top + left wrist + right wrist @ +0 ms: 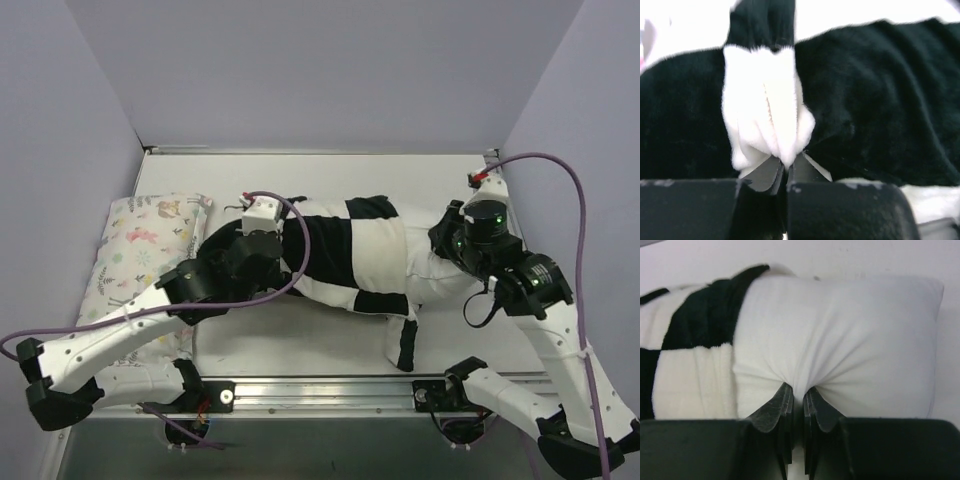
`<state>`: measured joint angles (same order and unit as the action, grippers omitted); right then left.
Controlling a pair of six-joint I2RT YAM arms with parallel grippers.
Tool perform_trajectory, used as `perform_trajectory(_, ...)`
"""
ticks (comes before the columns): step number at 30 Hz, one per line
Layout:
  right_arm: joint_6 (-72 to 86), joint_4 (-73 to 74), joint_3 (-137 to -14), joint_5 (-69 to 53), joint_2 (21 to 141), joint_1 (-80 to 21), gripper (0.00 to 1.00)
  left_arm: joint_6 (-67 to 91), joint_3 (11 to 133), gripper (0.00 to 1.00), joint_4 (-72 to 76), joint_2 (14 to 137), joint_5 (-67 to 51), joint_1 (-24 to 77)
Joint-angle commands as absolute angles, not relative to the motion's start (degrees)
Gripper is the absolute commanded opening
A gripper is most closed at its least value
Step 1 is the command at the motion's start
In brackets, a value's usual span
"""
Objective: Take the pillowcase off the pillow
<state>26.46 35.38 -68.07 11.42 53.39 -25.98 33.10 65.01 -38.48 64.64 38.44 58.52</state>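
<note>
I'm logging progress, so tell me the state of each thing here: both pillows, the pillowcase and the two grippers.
pillow: right end bare
pillowcase: covers the rest, bunched
left gripper: shut on the pillowcase
right gripper: shut on the pillow
floral pillow: lying flat, ungripped

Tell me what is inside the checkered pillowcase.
The white pillow is inside the pillowcase; its right end sticks out bare, pinched by the right gripper. The rest is covered, so how far it reaches inside cannot be seen.

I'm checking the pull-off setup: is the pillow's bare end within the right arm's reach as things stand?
Yes, it seems so: the right claw is shut on the pillow, whose uncovered end sticks out of the pillowcase.
</note>
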Motion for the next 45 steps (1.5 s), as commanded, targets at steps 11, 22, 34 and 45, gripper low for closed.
perform_trajectory(11, 27.67, 30.78, -73.49, -4.29, 70.38, -14.51, 0.0, 21.53, 94.75, 0.0, -39.48, 81.78, 13.04, 35.7)
perform_trajectory(22, 28.47, 25.31, -79.18, -2.3, 88.78, -10.9, 0.81, 26.37, 103.34, 0.08, -37.53, 104.23, 2.64, 28.3)
perform_trajectory(34, 28.92, 26.72, -80.35, 4.56, 67.01, -10.37, 0.96, 27.42, 107.58, 0.63, -35.34, 112.5, 0.0, 26.63)
perform_trajectory(45, 34.88, 12.44, -44.33, 0.81, 51.87, -11.34, 0.98, 27.86, 106.53, 0.74, -32.34, 114.43, -2.55, 26.63)
